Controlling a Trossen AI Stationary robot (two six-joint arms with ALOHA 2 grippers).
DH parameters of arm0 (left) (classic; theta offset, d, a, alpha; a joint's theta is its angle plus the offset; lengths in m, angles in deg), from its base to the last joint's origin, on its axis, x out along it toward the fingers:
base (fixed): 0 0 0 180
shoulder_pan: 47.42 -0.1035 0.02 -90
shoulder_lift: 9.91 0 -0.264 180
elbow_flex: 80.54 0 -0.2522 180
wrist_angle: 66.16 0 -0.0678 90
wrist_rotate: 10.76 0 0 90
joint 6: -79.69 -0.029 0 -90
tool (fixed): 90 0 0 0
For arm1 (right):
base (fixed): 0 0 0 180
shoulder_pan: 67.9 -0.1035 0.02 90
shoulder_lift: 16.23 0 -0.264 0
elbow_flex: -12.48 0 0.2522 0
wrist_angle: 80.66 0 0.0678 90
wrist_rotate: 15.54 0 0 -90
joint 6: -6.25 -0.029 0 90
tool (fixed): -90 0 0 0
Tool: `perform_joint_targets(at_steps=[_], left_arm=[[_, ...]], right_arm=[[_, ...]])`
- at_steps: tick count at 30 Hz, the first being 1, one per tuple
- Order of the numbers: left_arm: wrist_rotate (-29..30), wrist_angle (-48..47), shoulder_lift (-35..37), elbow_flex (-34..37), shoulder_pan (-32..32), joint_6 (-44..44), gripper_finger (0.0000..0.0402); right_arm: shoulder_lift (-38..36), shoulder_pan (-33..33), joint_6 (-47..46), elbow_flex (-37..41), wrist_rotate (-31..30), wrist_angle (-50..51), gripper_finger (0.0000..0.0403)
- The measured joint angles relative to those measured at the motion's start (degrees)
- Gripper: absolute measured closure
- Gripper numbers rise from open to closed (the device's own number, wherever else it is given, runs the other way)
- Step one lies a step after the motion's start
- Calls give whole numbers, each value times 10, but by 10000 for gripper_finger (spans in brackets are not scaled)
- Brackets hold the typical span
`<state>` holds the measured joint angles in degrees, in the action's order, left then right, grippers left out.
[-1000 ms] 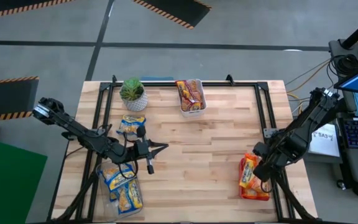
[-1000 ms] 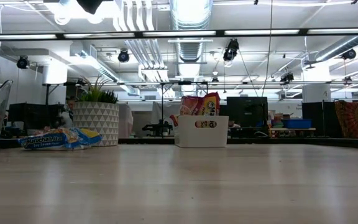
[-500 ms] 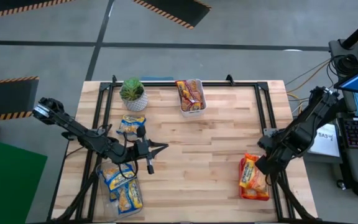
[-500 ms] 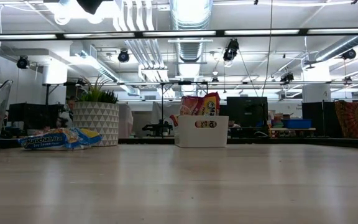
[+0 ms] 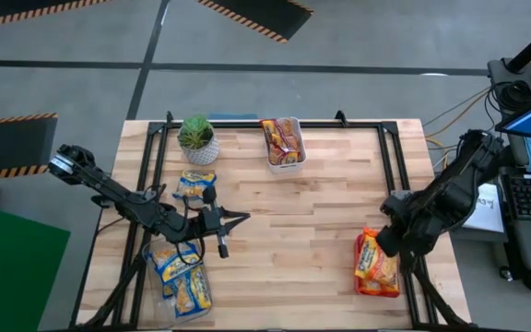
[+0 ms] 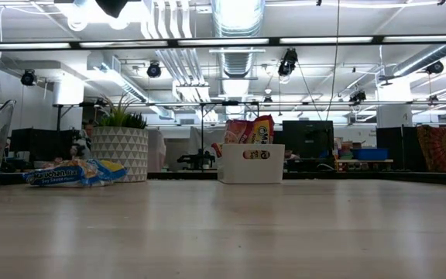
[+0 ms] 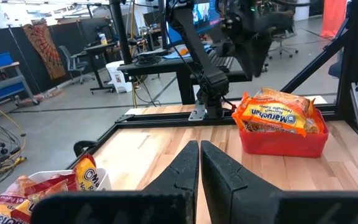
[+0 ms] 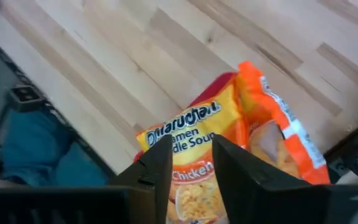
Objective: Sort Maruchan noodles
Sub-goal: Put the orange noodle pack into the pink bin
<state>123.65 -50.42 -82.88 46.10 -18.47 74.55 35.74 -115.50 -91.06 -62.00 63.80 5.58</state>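
On the butcher-block table [image 5: 321,221], the right gripper [image 8: 189,163] hangs above the red bin [image 7: 283,140] of orange Maruchan packets [image 5: 373,260], fingers slightly parted and empty. The drop looks done (left gripper [image 7: 199,163] idles, fingers together); next, fetch the blue packet [image 5: 194,185].

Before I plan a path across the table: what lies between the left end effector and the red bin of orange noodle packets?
Only bare wood in the high view: from the left end effector to the red bin, nothing sits on the table.
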Motion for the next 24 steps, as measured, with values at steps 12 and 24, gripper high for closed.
perform_joint_targets(at_steps=[12,24], left_arm=[[0,0,0,0,0,-2,402],[0,-2,0,0,0,-2,402]], right_arm=[[160,12,100,1,111,-63,392],[273,15,297,36,155,-100,394]])
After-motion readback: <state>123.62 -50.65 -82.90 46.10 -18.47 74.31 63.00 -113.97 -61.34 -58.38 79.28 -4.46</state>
